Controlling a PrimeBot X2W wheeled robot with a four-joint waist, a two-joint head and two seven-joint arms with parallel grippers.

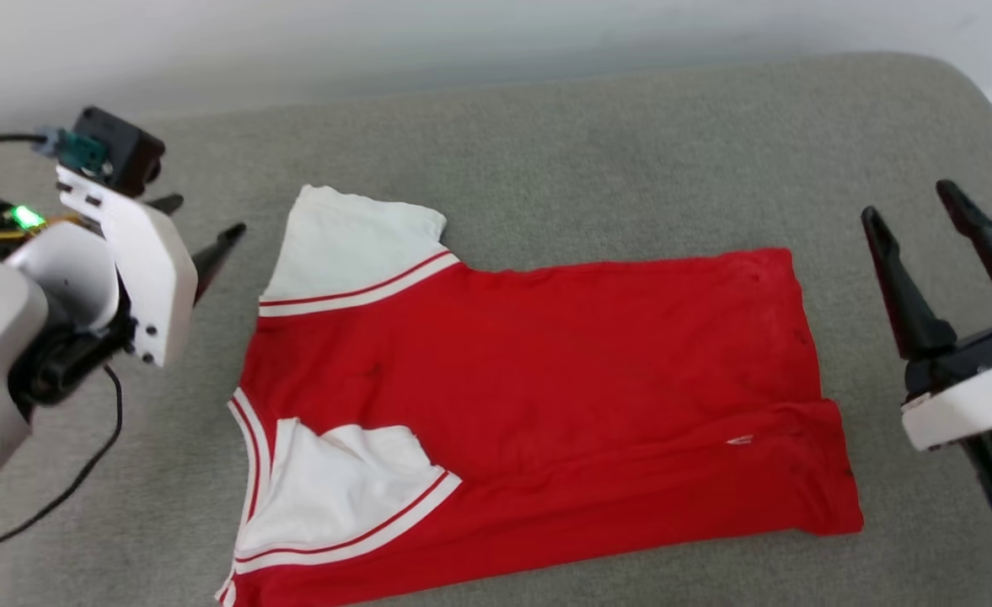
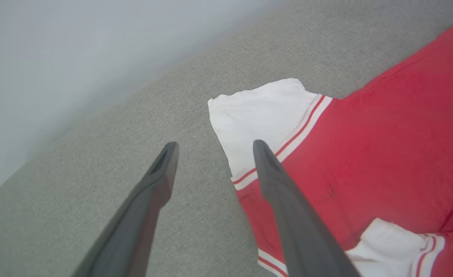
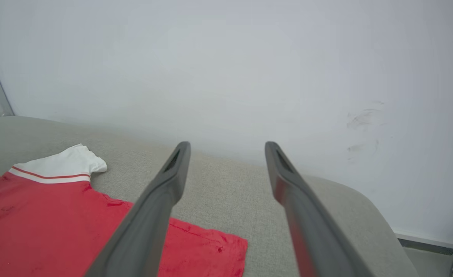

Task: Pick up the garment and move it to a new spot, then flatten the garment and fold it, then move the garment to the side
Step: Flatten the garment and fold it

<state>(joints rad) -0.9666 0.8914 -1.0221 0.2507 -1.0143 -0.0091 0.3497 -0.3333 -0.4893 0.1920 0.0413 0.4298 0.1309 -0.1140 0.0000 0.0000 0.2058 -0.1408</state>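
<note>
The garment (image 1: pixel 529 379) lies flat mid-way across the grey cushion (image 1: pixel 597 143), collar toward its left edge, its near side folded over. The left tool (image 1: pixel 205 223) and the right tool (image 1: pixel 908 206) hover beside it, fingers spread, both empty.

No legible txt, nos. or logos in any view. The garment (image 1: pixel 529 379) lies plain red side up. A small white mark (image 1: pixel 740 439) on the garment, twd its hem end, is too small to read. Scuffs (image 3: pixel 361 123) on the wall (image 3: pixel 226 57) beyond the garment aren't letters.
</note>
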